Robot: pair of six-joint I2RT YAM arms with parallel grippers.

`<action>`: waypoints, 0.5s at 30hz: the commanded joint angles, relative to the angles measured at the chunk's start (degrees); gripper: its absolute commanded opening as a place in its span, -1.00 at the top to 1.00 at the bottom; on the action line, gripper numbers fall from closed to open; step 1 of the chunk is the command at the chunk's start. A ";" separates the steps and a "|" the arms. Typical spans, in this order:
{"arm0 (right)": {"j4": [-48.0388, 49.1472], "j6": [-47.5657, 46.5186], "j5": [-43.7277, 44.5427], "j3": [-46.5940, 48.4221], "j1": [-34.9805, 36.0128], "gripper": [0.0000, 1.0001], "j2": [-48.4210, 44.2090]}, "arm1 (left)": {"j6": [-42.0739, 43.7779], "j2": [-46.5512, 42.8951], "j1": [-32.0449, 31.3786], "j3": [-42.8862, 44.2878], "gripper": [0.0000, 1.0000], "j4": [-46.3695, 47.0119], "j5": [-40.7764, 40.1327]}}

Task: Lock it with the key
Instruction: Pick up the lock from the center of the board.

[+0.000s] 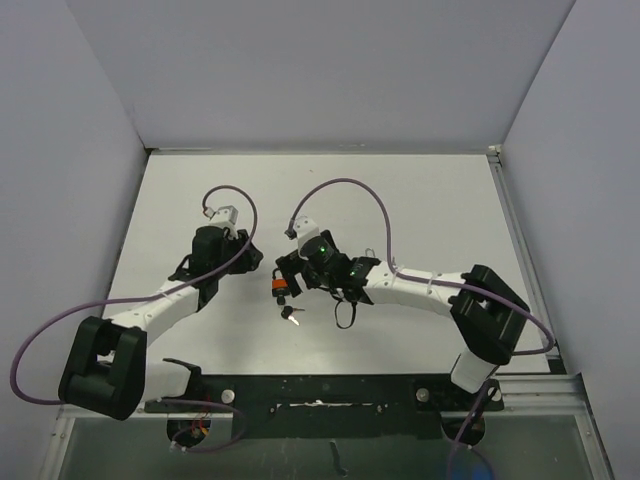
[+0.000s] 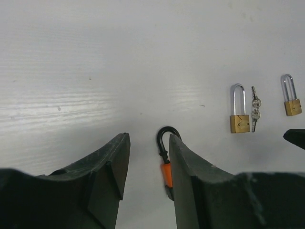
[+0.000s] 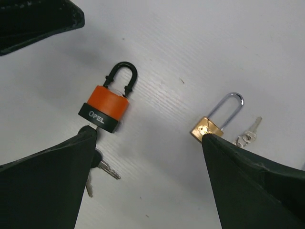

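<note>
One orange padlock [image 3: 104, 106], with a curved black shackle and black base, lies flat on the matte white table [image 3: 190, 38], a metal key [image 3: 107, 168] at its base. The left gripper [image 2: 149, 140] and right gripper [image 3: 148, 135] hover beside it, fingers apart. A brass padlock [image 3: 207, 128] lies near it.

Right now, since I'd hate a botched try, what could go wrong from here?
1. The orange padlock lies loose; the left gripper is partly open and the right gripper open, so turning a key may just spin it.
2. Its keys are partly hidden behind a right finger, so a grab may miss.
3. The brass padlock beside the other finger could get knocked.
</note>
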 commanded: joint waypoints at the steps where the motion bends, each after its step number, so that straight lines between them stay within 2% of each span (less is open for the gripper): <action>1: 2.71 1.84 -0.48 7.87 1.32 -0.99 5.55 | -1.93 -3.49 1.33 -1.78 0.26 2.84 -3.31; 7: -0.18 3.84 -2.28 16.44 1.90 -1.00 13.81 | -2.62 -5.52 2.32 -4.61 0.25 3.07 -3.86; 15: -1.86 6.28 -2.91 18.88 2.11 -0.98 18.14 | -2.52 -7.84 2.81 -6.46 0.25 1.85 -5.92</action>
